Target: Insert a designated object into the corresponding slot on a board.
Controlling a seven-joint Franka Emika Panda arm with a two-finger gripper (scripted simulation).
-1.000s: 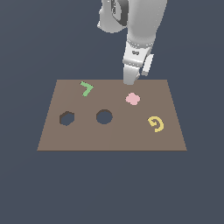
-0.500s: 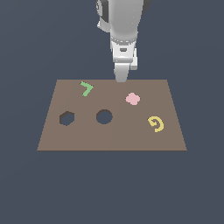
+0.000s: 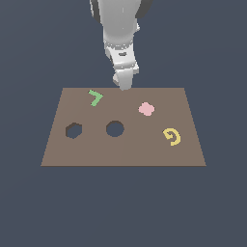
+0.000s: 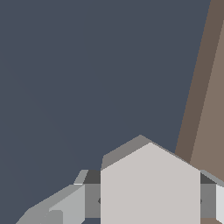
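The pale grey-white hexagonal block (image 4: 149, 175) fills the lower part of the wrist view, clamped between my grey fingers (image 4: 72, 203). In the exterior view my gripper (image 3: 123, 83) hangs over the far edge of the brown board (image 3: 120, 154), shut on the block. The dark hexagonal slot (image 3: 73, 130) lies nearer the front, toward the exterior view's left of the gripper. Part of the board (image 4: 210, 96) also shows in the wrist view beside the block.
A round hole (image 3: 115, 129) sits beside the slot. A green angled piece (image 3: 95, 97) lies just to the exterior view's left of the gripper. A pink lobed piece (image 3: 146, 109) and a yellow G-shaped piece (image 3: 171, 136) rest toward the right.
The arm has carried the gripper toward the exterior view's left, from above the pink piece to the middle of the board's far edge.
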